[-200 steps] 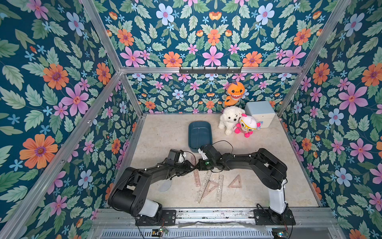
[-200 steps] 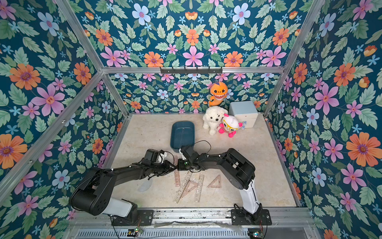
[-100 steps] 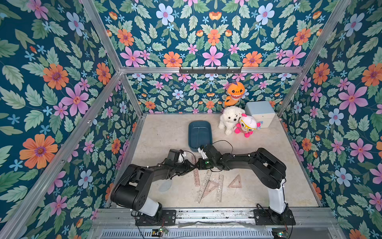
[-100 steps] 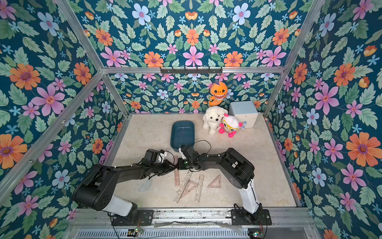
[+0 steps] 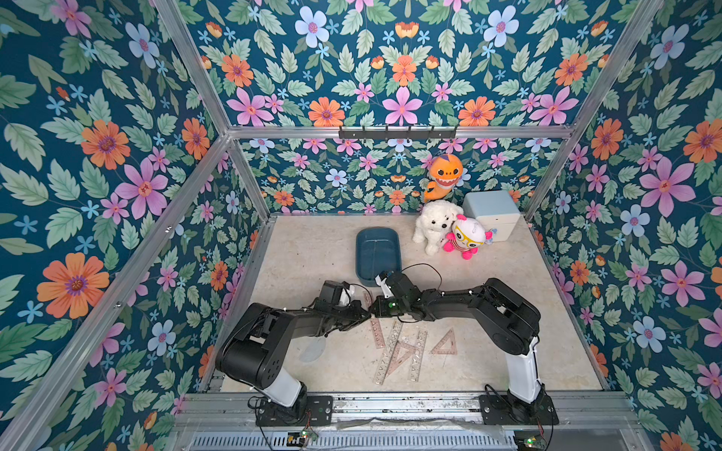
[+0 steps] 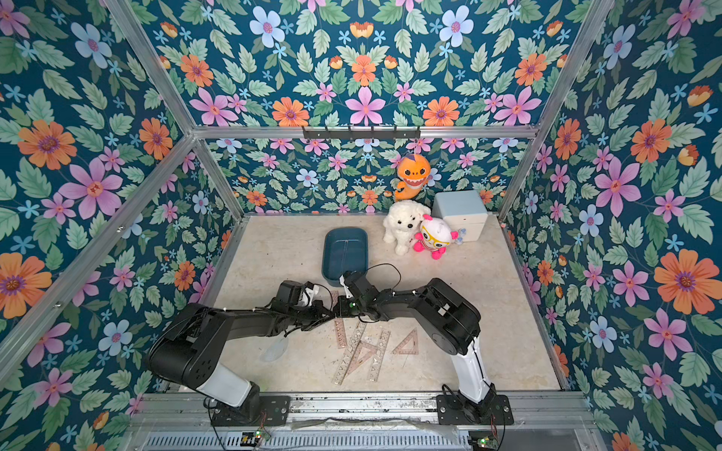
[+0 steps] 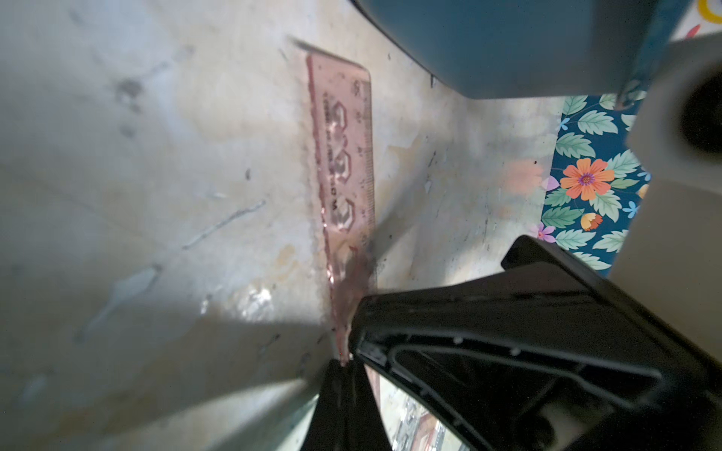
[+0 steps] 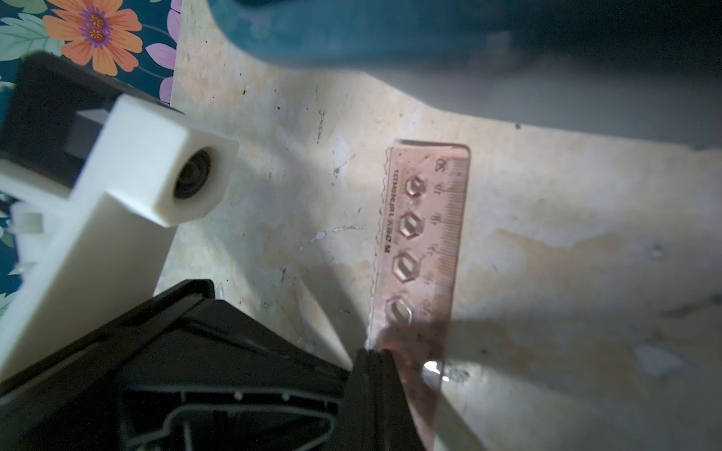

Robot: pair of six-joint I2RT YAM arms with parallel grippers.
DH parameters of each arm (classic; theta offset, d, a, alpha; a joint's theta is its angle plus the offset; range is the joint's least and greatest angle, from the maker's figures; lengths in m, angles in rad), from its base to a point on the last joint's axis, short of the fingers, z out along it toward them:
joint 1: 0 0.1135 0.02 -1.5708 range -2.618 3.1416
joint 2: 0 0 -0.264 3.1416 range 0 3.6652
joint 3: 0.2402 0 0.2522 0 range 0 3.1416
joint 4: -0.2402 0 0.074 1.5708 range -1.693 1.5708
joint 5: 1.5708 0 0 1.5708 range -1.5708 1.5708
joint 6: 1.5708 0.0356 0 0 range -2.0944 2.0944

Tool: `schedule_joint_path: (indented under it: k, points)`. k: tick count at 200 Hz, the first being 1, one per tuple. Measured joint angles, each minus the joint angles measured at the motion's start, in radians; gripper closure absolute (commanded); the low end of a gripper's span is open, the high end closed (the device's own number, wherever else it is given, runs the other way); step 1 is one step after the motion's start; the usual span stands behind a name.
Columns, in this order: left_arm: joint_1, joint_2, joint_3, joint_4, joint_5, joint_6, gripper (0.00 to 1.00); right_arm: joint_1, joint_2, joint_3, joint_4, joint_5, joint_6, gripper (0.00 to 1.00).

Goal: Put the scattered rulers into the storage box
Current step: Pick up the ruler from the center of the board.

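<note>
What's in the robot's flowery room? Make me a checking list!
Surface: beige tabletop, stained.
Job's things: storage box; pink ruler near it; other rulers and a clear protractor nearer the front.
Clutter: orange shark plush, white dog plush, pink plush doll, pale blue container.
Grippers: left gripper shut on the pink ruler; right gripper shut, at its edge.
Cables: black cable looping by the storage box.
Surroundings: floral walls, metal frame.

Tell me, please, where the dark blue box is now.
In both top views the dark blue box sits toward the back of the table, just left of the white plush dog.
</note>
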Motion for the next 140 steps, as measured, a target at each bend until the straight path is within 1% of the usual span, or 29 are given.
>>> schedule_joint_path:
  k: [17,44,76,95,140]
  points:
    - [-0.003,0.0,0.0,0.003,-0.004,0.002,1.0,-0.002,-0.014,-0.001,-0.019,0.005,0.0,1.0]
    - [-0.007,-0.019,-0.002,-0.001,-0.021,0.008,1.0,-0.021,-0.077,-0.014,-0.091,-0.027,0.001,0.95]
    - [-0.011,-0.051,-0.004,-0.044,-0.059,0.026,1.0,-0.045,-0.133,-0.026,-0.089,-0.058,0.015,0.91]
    - [-0.01,-0.069,-0.006,-0.063,-0.071,0.031,1.0,-0.046,-0.126,-0.04,-0.084,-0.076,0.026,0.87]
    - [-0.009,-0.112,-0.012,-0.119,-0.1,0.046,1.0,-0.061,-0.071,-0.076,-0.047,-0.126,0.073,0.84]
